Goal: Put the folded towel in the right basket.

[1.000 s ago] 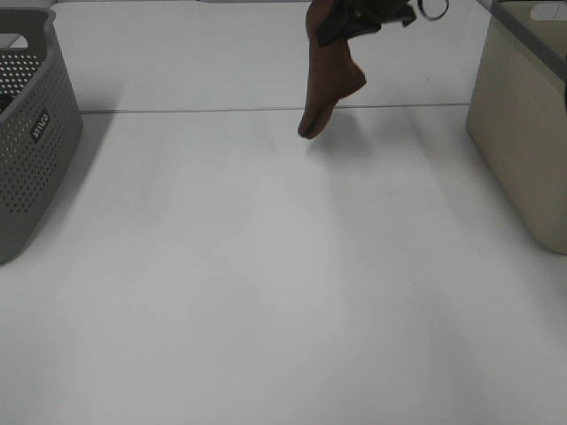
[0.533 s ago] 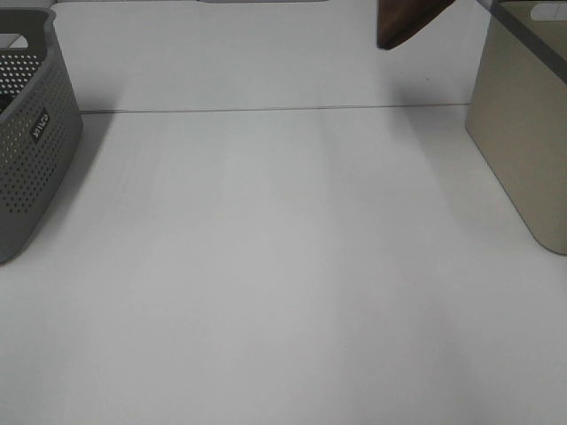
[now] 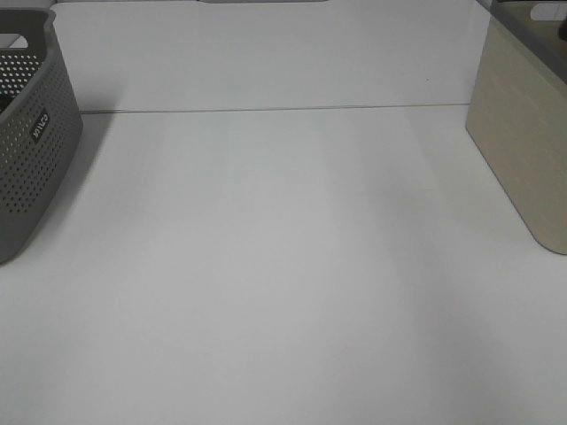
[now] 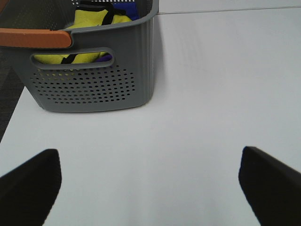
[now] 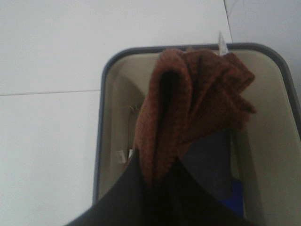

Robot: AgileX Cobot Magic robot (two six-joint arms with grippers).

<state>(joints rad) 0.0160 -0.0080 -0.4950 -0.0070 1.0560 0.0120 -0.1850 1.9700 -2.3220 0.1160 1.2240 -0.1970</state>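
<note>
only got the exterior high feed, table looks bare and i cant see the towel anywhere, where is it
observer: the brown towel hangs from the right claw, over the open beige basket.
operator: let go of it yet
observer: no, the right claw is shut on the towel.
operator: and the left arm
observer: the left claw is open and holds nothing, facing the grey basket with yellow cloth inside.

towel has moved over the right basket.
</note>
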